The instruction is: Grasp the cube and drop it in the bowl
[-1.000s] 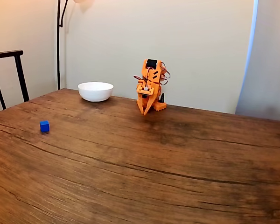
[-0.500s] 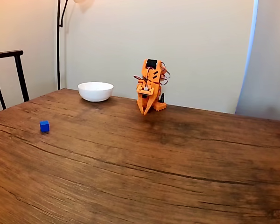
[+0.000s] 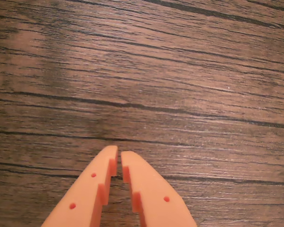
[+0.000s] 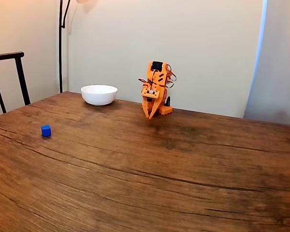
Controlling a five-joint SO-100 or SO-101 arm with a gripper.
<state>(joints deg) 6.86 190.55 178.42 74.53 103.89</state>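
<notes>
The orange arm (image 4: 156, 87) is folded up small at the far side of the wooden table (image 4: 183, 164), a bit above the middle of the fixed view, with its claw (image 4: 150, 116) pointing down at the wood. In the wrist view the claw (image 3: 119, 154) comes up from the bottom edge, and its two fingers are almost together, with just a thin slit between the tips and nothing held. The little blue cube (image 4: 46, 130) sits by itself at the left side of the fixed view, well apart from the arm. The white bowl (image 4: 99, 94) is in the upper left part, near the back edge of the table and close to the arm. The job looks like it has not started yet, so the first step is likely going to the cube. To do it well, the arm should turn toward the left, stretch out, and open its fingers wide before it comes down. The cube is tiny, so the fingers need one on each side, low to the wood, then a gentle squeeze so it does not pop away.
</notes>
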